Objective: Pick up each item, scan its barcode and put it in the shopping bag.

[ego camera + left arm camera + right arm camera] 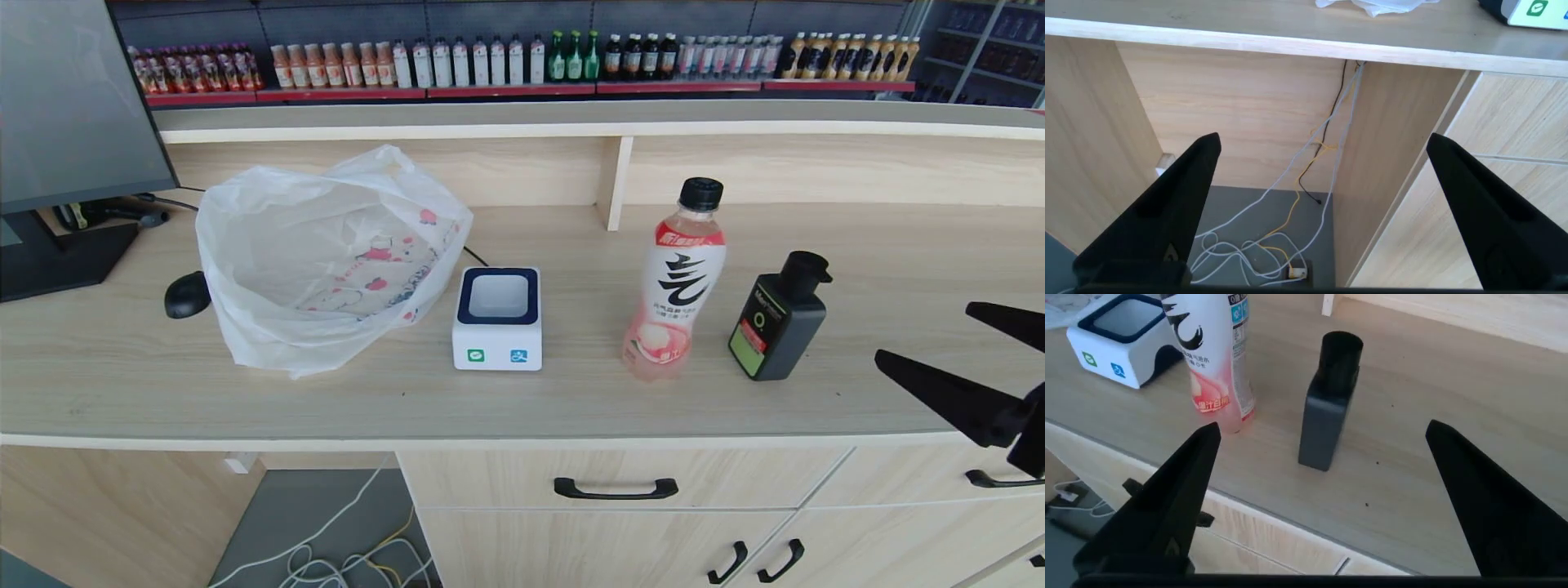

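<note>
A pink drink bottle (676, 282) with a black cap stands upright on the wooden counter (571, 404). Just right of it stands a black pump bottle (780, 318). The white barcode scanner box (498, 318) sits mid-counter, and the open white shopping bag (326, 253) lies to its left. My right gripper (922, 333) hovers open at the counter's right front, facing the black pump bottle (1327, 408) and apart from it; the pink bottle (1212, 351) and scanner (1118, 339) lie beyond. My left gripper (1323, 139) is open and holds nothing, low in front of the counter's edge (1249, 37).
A monitor (73, 98) and a black mouse (186, 294) occupy the counter's left end. A raised back ledge with an upright divider (616, 171) bounds the far side. Drawers with black handles (616, 488) sit below, and loose cables (1290, 212) hang in the open bay.
</note>
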